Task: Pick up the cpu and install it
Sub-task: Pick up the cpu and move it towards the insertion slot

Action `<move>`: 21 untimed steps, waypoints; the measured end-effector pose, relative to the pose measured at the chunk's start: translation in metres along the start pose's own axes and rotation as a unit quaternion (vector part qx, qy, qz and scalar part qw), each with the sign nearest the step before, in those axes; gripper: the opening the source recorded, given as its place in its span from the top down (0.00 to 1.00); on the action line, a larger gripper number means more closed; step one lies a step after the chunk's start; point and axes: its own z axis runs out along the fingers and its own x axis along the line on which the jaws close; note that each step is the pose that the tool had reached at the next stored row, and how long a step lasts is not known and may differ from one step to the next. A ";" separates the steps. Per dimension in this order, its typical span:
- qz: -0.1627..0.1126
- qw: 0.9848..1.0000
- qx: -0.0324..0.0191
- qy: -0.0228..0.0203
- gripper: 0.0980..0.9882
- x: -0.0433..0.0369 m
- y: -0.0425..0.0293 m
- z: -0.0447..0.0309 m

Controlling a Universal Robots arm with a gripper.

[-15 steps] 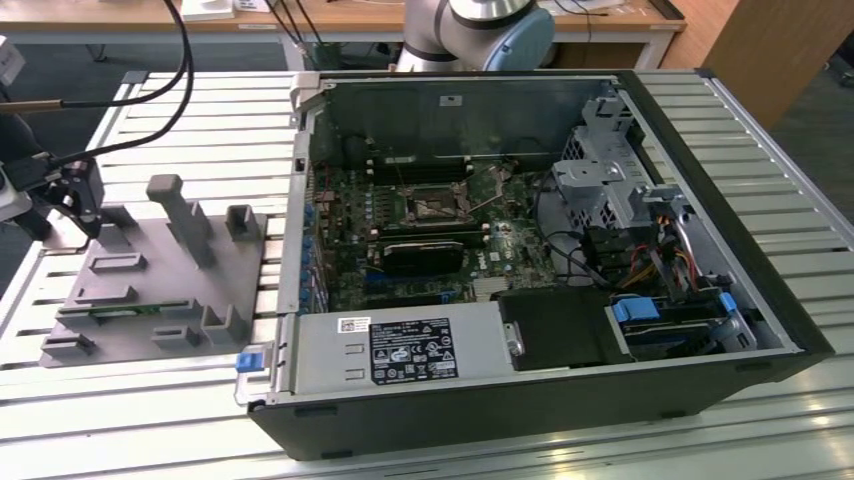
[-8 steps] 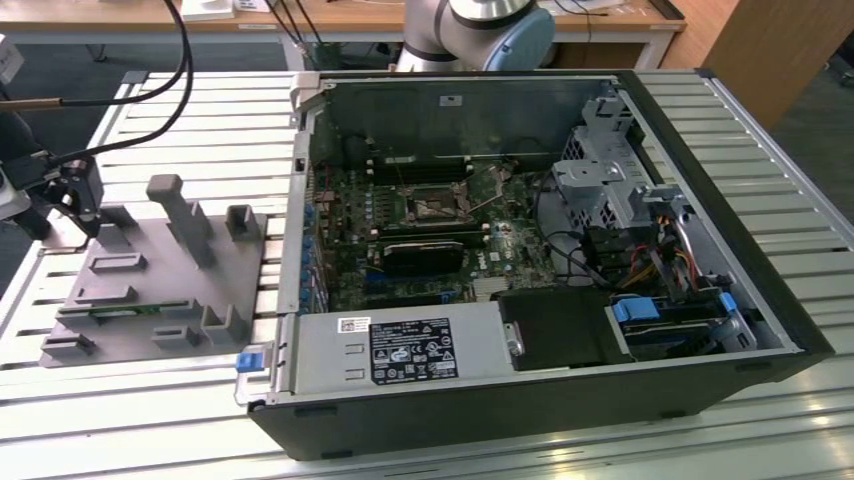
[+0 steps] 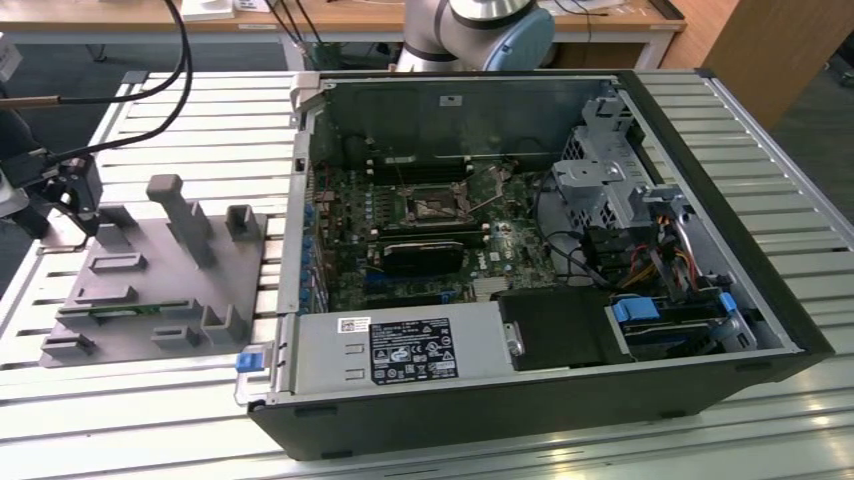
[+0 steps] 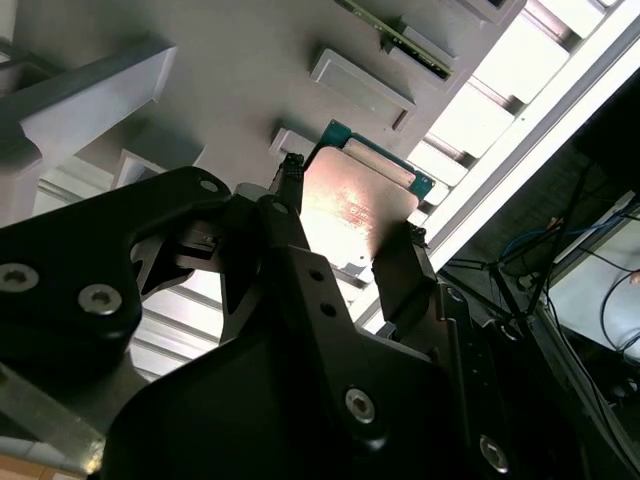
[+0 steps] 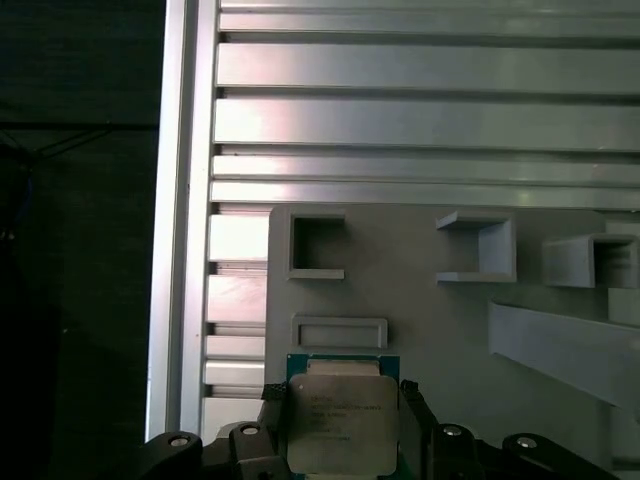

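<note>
Pincer (image 5: 342, 396) pinching the cpu (image 5: 342, 425) by two opposite edges.
Light, stiff, probably delicate underneath, so an edge hold suits; tray (image 5: 430, 340) lies beyond.

Exterior view: soft, even light. Second wrist view: pale slatted metal table (image 4: 480, 110) blown white, warm glare on shiny silver-topped square cpu (image 4: 360, 195), black gripper (image 4: 350, 210) backlit (near silhouette).

black pincer (image 4: 350, 208), silver screws (image 4: 360, 404)
</note>
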 end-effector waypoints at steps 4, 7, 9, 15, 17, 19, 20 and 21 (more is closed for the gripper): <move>0.000 1.000 0.000 0.000 0.51 0.0000 0.0002 -0.0015; 0.000 1.000 0.000 0.000 0.51 0.0000 0.0002 -0.0027; 0.000 1.000 0.000 0.000 0.51 0.0000 0.0003 -0.0034; 0.000 1.000 0.000 0.000 0.51 0.0001 0.0006 -0.0070; 0.000 1.000 0.000 0.000 0.51 0.0001 0.0007 -0.0081; 0.000 1.000 0.000 0.000 0.51 0.0001 0.0007 -0.0090; 0.000 1.000 0.000 0.000 0.51 0.0001 0.0008 -0.0096; 0.000 1.000 0.000 0.000 0.51 0.0001 0.0008 -0.0100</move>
